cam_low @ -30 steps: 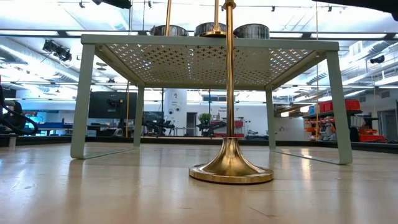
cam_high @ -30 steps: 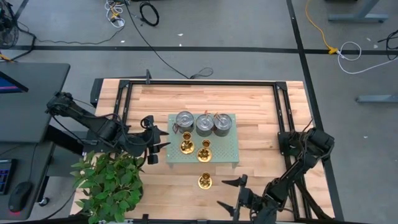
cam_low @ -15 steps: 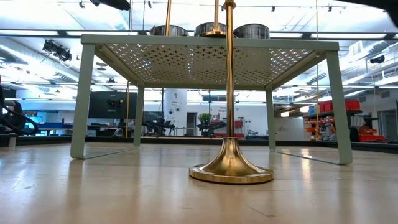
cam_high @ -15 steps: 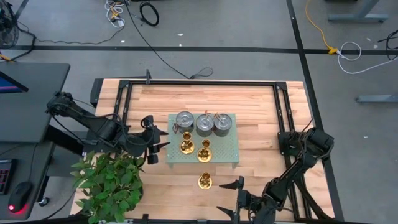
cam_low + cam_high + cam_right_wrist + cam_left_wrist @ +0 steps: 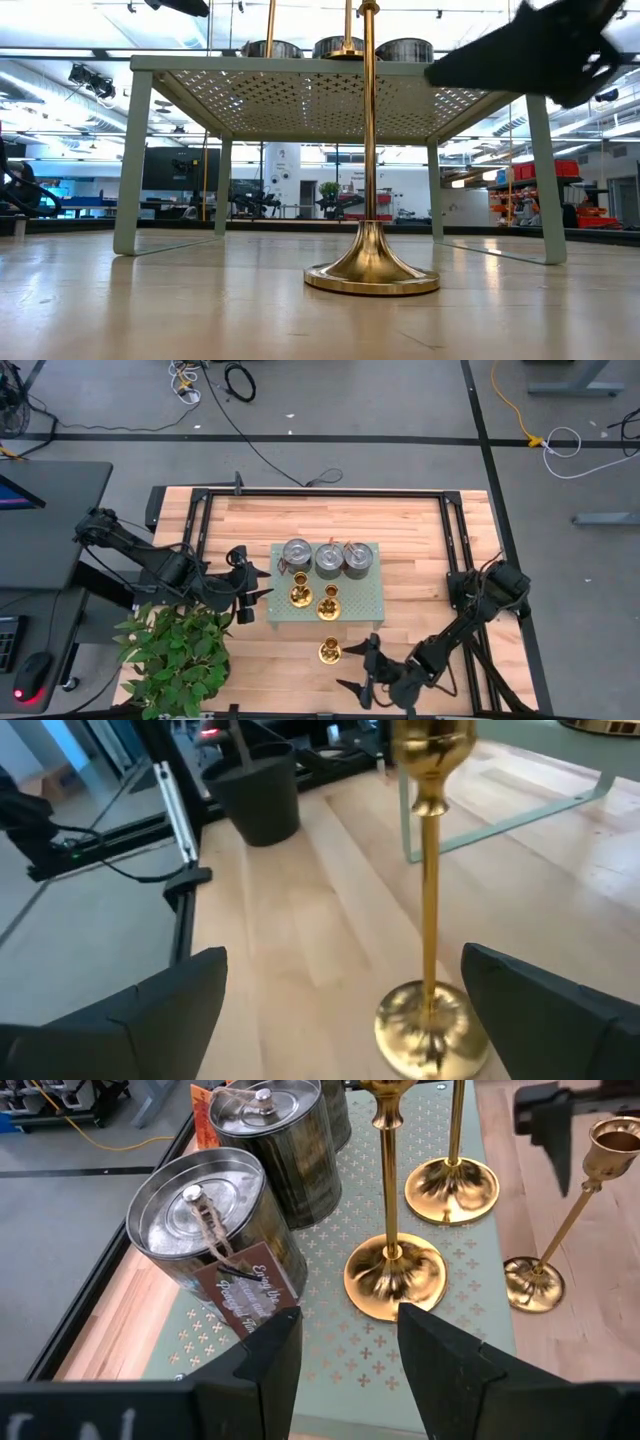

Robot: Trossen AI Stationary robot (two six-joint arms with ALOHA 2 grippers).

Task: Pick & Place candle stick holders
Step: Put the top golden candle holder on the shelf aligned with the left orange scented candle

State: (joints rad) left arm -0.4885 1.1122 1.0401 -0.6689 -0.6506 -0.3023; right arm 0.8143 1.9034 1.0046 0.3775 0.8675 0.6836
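Three gold candle stick holders show. Two stand by their round bases on the green perforated stand (image 5: 370,610), one (image 5: 300,593) beside the other (image 5: 329,603). The third (image 5: 329,651) stands by its base on the wooden table in front of the stand; it also shows in the low view (image 5: 371,270) and in the right wrist view (image 5: 430,900). My right gripper (image 5: 348,666) is open just right of it, one finger on either side of its line, touching nothing. My left gripper (image 5: 268,584) is open at the stand's left edge, facing the nearest holder (image 5: 393,1275).
Three grey tin cans (image 5: 327,558) stand along the stand's far side. A green potted plant (image 5: 175,650) fills the near left corner; its black pot shows in the right wrist view (image 5: 255,795). A black frame (image 5: 320,493) runs round nearly the whole table top.
My right gripper has gone toward the table's left edge and a little down. It has closed in on the holder on the table and come into the low view at the upper right. It stays open. The holders have not moved.
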